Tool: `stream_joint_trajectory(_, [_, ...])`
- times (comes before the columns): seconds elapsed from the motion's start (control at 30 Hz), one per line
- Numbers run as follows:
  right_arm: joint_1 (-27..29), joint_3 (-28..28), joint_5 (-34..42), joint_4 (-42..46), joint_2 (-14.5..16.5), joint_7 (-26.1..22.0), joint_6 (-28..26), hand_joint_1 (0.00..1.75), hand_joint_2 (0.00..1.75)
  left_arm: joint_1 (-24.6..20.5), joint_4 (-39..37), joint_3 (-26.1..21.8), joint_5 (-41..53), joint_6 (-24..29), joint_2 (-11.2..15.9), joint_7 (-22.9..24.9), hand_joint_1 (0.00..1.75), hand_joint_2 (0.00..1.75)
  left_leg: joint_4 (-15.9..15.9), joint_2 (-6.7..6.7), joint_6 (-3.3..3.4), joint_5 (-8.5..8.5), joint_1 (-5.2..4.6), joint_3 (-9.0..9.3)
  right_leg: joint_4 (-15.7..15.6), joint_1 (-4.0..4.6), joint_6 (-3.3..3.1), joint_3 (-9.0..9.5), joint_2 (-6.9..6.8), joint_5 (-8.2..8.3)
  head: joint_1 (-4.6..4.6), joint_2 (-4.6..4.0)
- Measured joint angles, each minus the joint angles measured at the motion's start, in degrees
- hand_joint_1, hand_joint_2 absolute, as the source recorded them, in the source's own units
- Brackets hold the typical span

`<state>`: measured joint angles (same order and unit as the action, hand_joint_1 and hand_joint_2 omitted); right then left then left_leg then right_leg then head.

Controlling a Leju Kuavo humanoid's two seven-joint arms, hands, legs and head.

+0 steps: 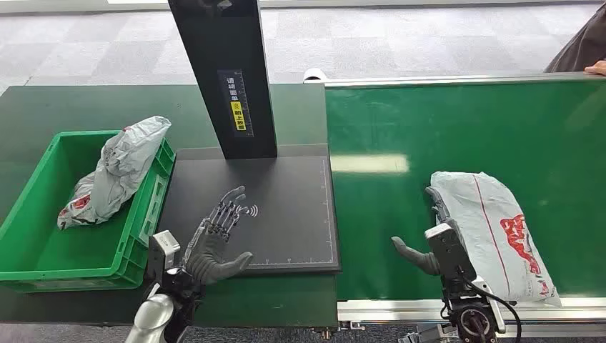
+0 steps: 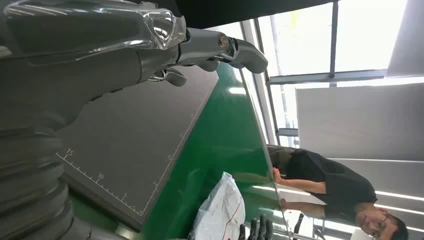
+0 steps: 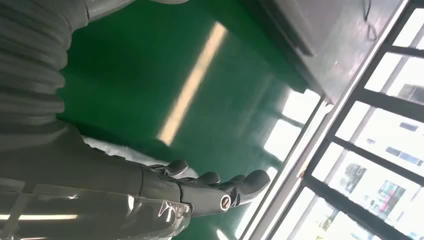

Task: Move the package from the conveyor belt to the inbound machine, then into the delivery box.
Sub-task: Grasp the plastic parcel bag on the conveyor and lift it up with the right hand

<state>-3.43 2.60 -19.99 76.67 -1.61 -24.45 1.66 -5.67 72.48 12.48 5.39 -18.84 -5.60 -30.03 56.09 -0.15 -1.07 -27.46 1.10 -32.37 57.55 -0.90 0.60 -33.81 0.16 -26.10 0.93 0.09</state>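
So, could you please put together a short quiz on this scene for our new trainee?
1. True or false: the package on the conveyor belt lies beside the right hand.
2. What lies in the green delivery box?
A) nothing
B) a grey bagged package
C) a bottle
3. Fill in: the left hand hovers, fingers spread, over the black ____ of the inbound machine.

Key:
1. True.
2. B.
3. Platform.
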Motion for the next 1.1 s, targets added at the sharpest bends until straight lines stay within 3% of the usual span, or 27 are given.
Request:
stream_joint_trajectory(0.2, [-0.61, 2.96, -4.82, -1.38, -0.08, 3.19, -1.98, 0.00, 1.75, 0.35, 0.71, -0.04, 0.02, 0.07, 0.00, 0.36, 0.00, 1.75, 0.00, 0.01, 0.00, 0.00, 0.00, -0.01, 0.00, 0.00, 0.00, 0.00, 0.00, 0.00, 0.01, 0.00])
stream_joint_trajectory(0.6, [-1.95, 5.06, -15.98, -8.32, -1.01, 16.98, -2.97, 0.00, 1.75, 2.02, 2.14, -0.28, 0.70, 0.02, 0.01, 1.57, 0.00, 1.75, 0.00, -0.05, 0.00, 0.00, 0.00, -0.02, 0.00, 0.00, 0.00, -0.01, 0.00, 0.00, 0.01, 0.00])
stream_joint_trajectory(0.97, [-5.00, 4.99, -29.59, -17.93, -1.50, 32.72, -2.91, 0.00, 1.75, 2.67, 2.14, -0.46, 1.64, 1.08, -0.44, 2.33, 0.00, 1.75, 0.02, -0.18, 0.01, 0.01, 0.00, 0.03, -0.02, 0.00, 0.06, 0.09, -0.15, -0.04, 0.01, 0.00])
stream_joint_trajectory(1.1, [-6.21, 4.98, -31.31, -20.21, -1.74, 34.96, -3.28, 0.00, 1.75, 2.82, 2.14, -0.64, 1.81, 1.45, -0.73, 2.66, 0.00, 1.75, 0.03, -0.32, 0.02, 0.01, 0.00, 0.08, -0.06, -0.01, 0.12, 0.23, -0.26, -0.08, 0.01, 0.00])
